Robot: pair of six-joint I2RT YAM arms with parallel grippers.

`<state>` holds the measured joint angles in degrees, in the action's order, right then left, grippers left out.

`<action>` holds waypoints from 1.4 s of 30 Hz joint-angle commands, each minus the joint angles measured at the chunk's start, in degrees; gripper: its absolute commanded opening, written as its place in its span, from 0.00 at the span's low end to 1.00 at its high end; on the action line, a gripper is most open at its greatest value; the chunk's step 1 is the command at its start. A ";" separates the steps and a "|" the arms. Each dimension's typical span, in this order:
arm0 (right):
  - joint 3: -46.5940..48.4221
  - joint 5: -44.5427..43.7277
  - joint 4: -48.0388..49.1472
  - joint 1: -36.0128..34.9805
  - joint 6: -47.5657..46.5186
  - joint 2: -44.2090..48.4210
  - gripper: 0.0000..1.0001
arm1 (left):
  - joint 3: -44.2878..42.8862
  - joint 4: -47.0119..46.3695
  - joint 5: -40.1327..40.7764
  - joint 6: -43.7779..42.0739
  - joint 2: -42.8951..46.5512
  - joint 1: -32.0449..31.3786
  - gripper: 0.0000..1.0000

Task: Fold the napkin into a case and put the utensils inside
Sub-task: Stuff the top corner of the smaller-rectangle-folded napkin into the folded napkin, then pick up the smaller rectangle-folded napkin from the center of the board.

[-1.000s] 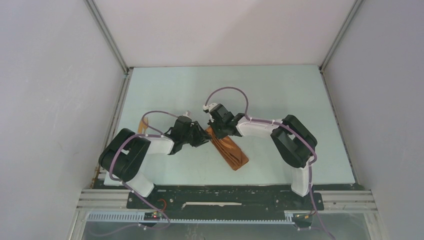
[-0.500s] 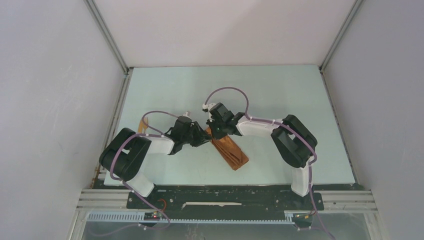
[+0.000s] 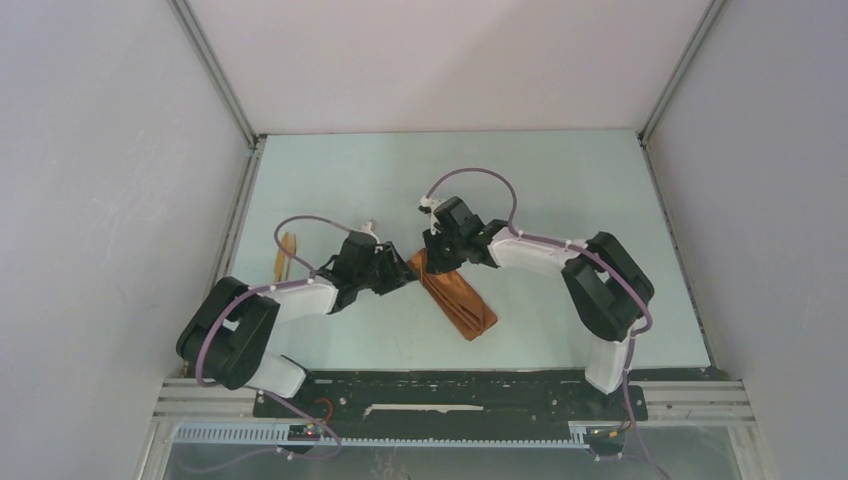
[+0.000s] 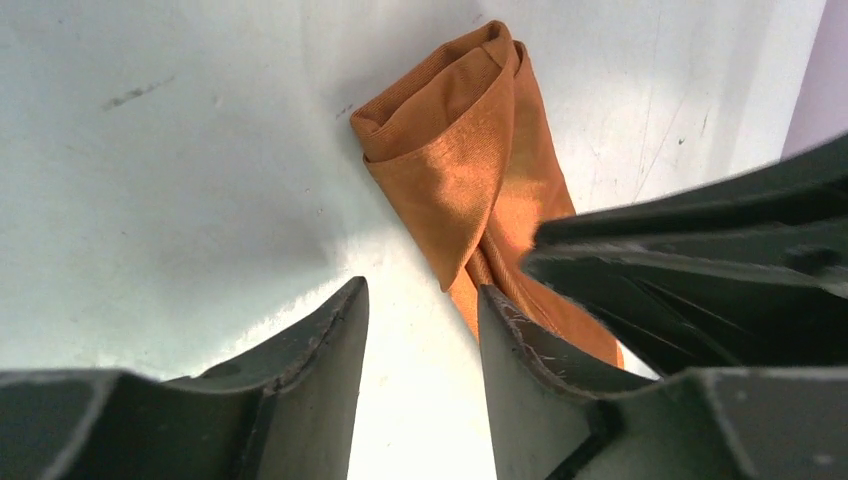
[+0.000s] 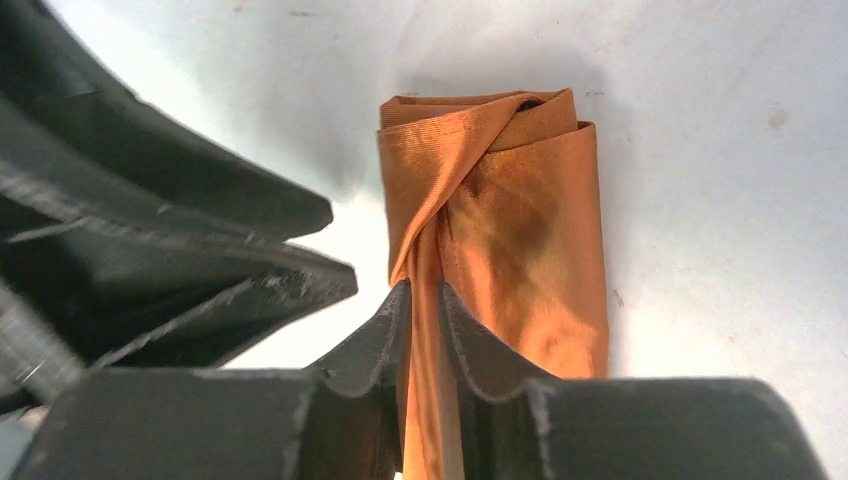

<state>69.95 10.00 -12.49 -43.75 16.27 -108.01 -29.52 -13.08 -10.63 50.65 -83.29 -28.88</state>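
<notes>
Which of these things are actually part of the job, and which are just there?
Part of the job: folded napkin, wooden utensil, left gripper, right gripper.
Just there: table, grey walls.

Left pincer and right pincer flank the case, perhaps touching.

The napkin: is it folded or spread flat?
Folded. The napkin lies as a narrow oblong; its layers overlap at the end in both wrist views.
</notes>
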 commanded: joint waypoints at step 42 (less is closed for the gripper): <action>-19.61 -5.60 -2.96 -6.77 -8.41 25.71 0.63 | -13.06 -4.49 -7.18 -5.48 -18.14 0.47 0.29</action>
<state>48.23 11.92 -10.61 -44.62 18.31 -87.70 -43.18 -19.20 -17.19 47.64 -101.69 -28.21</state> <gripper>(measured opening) 0.591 0.289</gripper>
